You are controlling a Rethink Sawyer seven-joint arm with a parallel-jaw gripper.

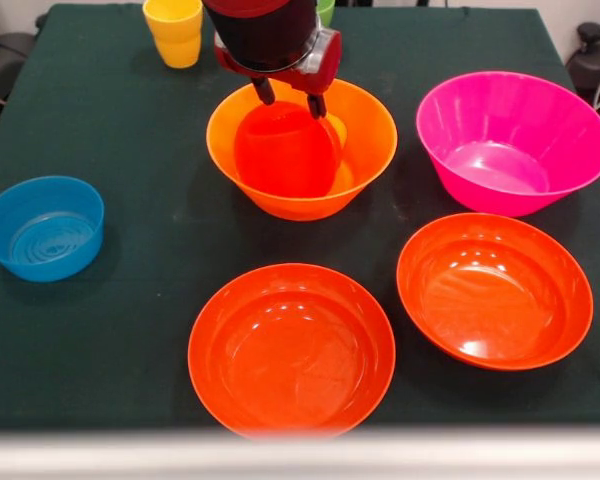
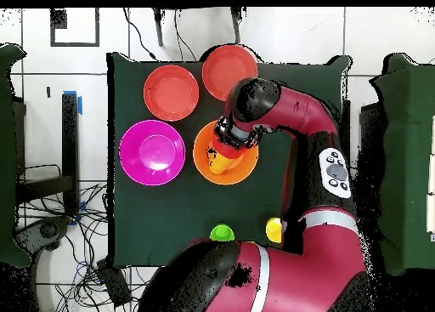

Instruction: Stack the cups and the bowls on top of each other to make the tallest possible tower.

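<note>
My gripper [image 1: 291, 98] hangs over the large orange bowl [image 1: 375, 135], open above a small red-orange bowl [image 1: 285, 150]. That small bowl is tilted and sits low inside the orange one. Overhead, the arm covers part of the orange bowl [image 2: 242, 168]. To one side is the large magenta bowl [image 1: 570, 150]. Two wide red-orange bowls [image 1: 291, 350] [image 1: 495, 290] lie at the near edge, and the small blue bowl [image 1: 42, 228] is at the left. A yellow cup [image 1: 175, 30] and a green cup [image 1: 326, 10] stand at the far edge.
A dark green cloth [image 1: 130, 120] covers the table. In the overhead view the magenta bowl [image 2: 151, 151], the red-orange bowls [image 2: 171, 92] [image 2: 225, 66], the green cup [image 2: 222, 233] and the yellow cup [image 2: 273, 229] all sit apart from one another.
</note>
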